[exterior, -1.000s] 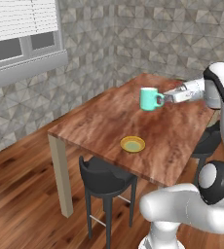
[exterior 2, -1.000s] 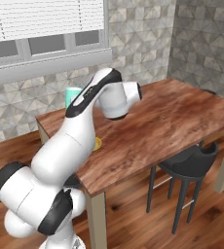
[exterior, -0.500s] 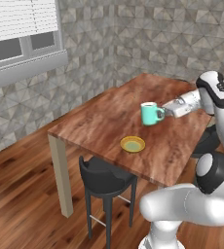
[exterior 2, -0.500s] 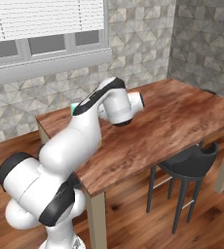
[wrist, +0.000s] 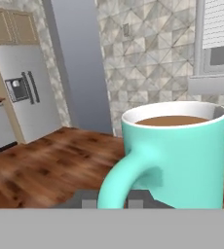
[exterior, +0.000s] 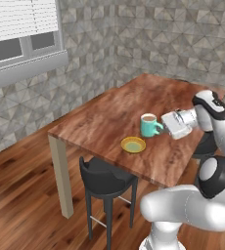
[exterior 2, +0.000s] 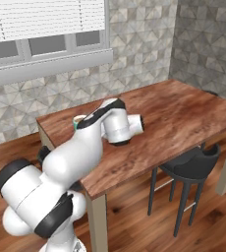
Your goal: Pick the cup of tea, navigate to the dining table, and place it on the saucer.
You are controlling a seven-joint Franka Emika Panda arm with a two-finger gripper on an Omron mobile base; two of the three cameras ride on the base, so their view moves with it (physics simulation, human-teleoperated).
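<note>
The cup of tea (exterior: 147, 125) is a teal mug with brown liquid in it. It hangs upright, low over the dining table (exterior: 104, 110), just beyond and right of the yellow-ochre saucer (exterior: 133, 144). My gripper (exterior: 166, 128) reaches in from the right and is shut on the handle. In the hand view the cup of tea (wrist: 182, 155) looms close, its handle between my gripper's (wrist: 113, 200) tips. In the right base view my arm covers the saucer, and a sliver of the cup of tea (exterior 2: 78, 119) shows behind it over the dining table (exterior 2: 183, 113).
A black stool (exterior: 107, 178) stands at the table's near side below the saucer. Another stool (exterior 2: 191, 165) stands at the table's long side. A window and stone wall lie behind the table. A fridge (wrist: 21, 92) stands far off across the room.
The arm has come down and drawn in, carrying the cup from well above the table to low over it, close to the saucer.
</note>
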